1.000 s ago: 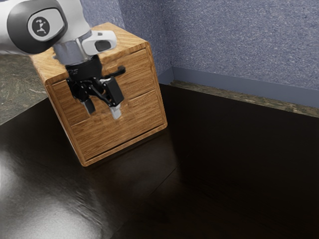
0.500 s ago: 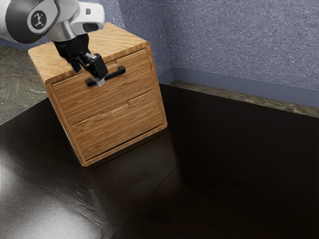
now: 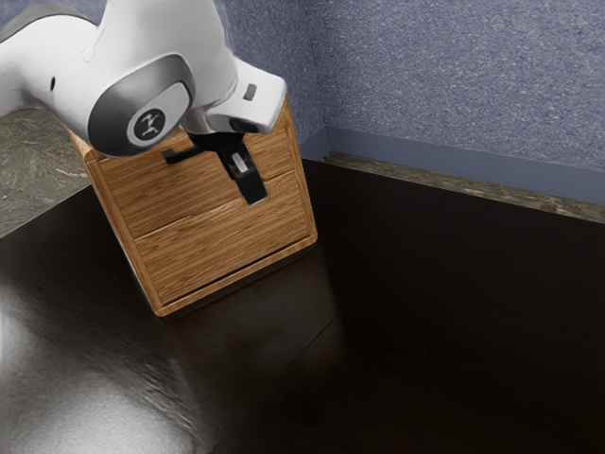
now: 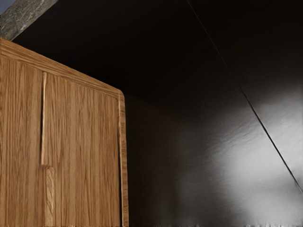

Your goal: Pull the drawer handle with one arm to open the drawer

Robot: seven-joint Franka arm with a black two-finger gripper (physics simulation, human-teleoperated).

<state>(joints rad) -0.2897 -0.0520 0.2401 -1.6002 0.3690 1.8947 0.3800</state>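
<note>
The wooden box [image 3: 227, 236] sits on the dark table [image 3: 425, 312], close to the back wall. Its top drawer [image 3: 180, 194] looks shut, with its front level with the drawer below. The black handle [image 3: 184, 153] is a thin bar on that top drawer. It lies along the drawer front from side to side and sticks out toward the open table. The claw [image 3: 248, 183] hangs just in front of the drawer, by the bar's end on the exterior view's right. Most of the bar lies to the exterior view's left of it, a little higher. The big white arm [image 3: 142, 85] hides where they meet, so I cannot tell if the claw is spread, pressed together or pinching the bar. I think the pull must go straight out from the drawer front, across the bar, not along it.
</note>
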